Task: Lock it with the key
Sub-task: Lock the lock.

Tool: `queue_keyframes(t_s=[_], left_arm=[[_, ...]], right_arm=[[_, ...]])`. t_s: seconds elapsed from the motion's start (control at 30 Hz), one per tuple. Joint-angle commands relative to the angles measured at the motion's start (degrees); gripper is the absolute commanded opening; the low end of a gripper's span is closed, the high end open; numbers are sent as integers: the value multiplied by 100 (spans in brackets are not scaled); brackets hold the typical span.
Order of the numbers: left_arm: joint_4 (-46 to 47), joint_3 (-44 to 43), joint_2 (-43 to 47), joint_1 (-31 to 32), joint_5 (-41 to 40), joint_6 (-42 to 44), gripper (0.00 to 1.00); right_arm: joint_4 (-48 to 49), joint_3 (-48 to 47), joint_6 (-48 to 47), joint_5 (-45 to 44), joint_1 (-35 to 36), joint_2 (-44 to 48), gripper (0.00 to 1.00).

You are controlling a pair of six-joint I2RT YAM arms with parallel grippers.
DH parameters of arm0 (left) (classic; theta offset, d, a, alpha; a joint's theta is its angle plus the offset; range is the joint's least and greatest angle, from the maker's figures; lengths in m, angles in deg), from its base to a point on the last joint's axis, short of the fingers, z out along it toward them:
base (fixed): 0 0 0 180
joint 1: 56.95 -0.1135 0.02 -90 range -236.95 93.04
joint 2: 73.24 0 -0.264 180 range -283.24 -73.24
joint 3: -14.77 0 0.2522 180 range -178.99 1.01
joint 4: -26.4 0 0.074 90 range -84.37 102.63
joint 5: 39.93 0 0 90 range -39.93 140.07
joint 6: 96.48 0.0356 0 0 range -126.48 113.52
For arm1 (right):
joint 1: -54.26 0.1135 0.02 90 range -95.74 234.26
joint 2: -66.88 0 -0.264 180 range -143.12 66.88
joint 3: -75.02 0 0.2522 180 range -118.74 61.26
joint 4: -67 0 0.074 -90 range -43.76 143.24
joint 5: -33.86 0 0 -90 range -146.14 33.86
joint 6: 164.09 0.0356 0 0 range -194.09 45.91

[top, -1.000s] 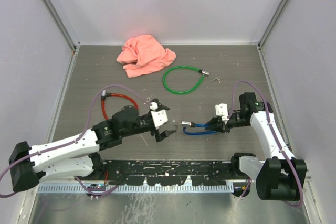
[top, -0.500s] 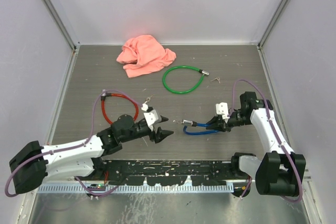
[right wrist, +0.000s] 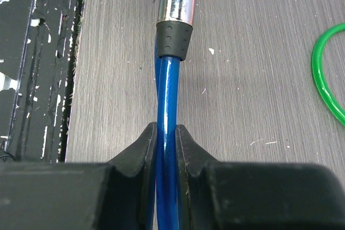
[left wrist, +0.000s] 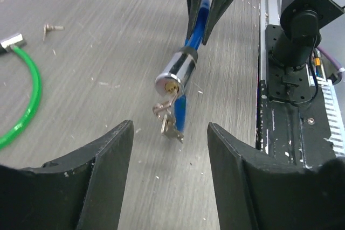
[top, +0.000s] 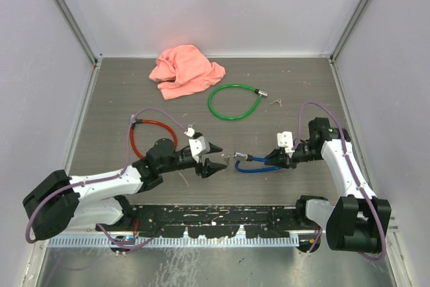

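Left gripper (top: pixel 220 157) of mine was held well above the grey table (top: pixel 121 92), jaws apart and grasping nothing, pointed at the chrome lock cylinder (left wrist: pixel 178 71) just ahead. A key (left wrist: pixel 171 129) dangled from the cylinder's keyhole face, clear of both my fingers. My right gripper (right wrist: pixel 167 133) was clenched on the blue cable (right wrist: pixel 167 79) just behind the cylinder, near the table's front middle. A green cable loop (top: pixel 234 102) lay farther back.

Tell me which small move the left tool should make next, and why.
Probably ease the left tool forward onto the keys hanging at the lock cylinder: its jaws stand open short of them, and the right tool grips the blue cable.
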Motion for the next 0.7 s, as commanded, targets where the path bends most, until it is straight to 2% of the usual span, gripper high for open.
queue_keyframes(t_s=[0.0, 0.2, 0.4, 0.67], left_arm=[[223, -434, -34, -8, 419, 821, 58], [156, -599, -219, -8, 447, 1042, 54], [270, -715, -465, -8, 580, 926, 43], [500, -816, -785, -8, 666, 707, 36]], right_arm=[[-19, 12, -152, -394, -61, -52, 1], [-38, 7, -176, -369, -64, -70, 1], [-38, 20, -183, -368, -66, -61, 1], [-69, 29, -209, -360, -66, -50, 1]])
